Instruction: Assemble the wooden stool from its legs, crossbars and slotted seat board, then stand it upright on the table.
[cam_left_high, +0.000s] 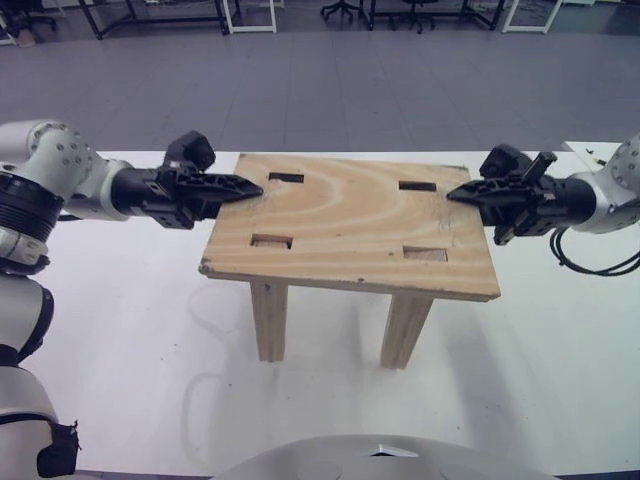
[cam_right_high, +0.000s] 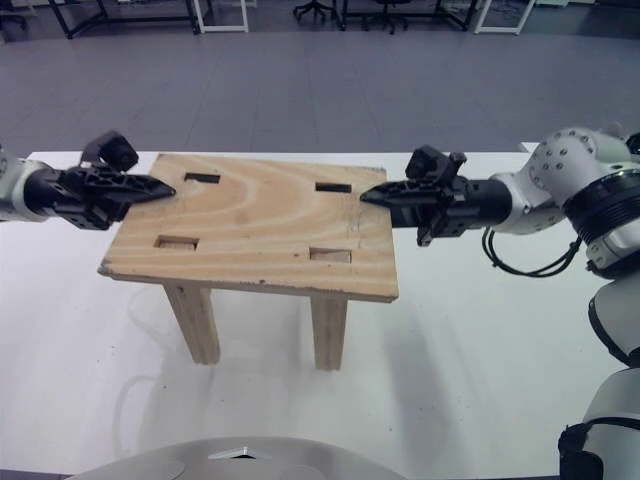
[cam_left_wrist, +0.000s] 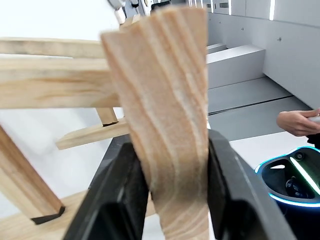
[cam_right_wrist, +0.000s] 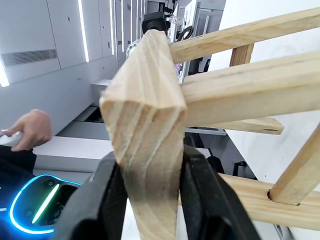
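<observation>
The wooden stool stands upright on the white table (cam_left_high: 120, 330), its slotted seat board (cam_left_high: 350, 225) on top with several rectangular slots. Two front legs (cam_left_high: 268, 320) show beneath it. My left gripper (cam_left_high: 250, 187) is shut on the seat board's left edge (cam_left_wrist: 167, 125), the fingers (cam_left_wrist: 115, 195) clamping the wood on both sides. My right gripper (cam_left_high: 455, 194) is shut on the board's right edge (cam_right_wrist: 147, 130) in the same way. Legs and crossbars (cam_right_wrist: 240, 95) run under the board in both wrist views.
The table's far edge runs just behind the stool, with grey floor and chair bases beyond. A small white object (cam_left_high: 585, 150) lies at the far right corner. Open table surface lies in front of the stool and to both sides.
</observation>
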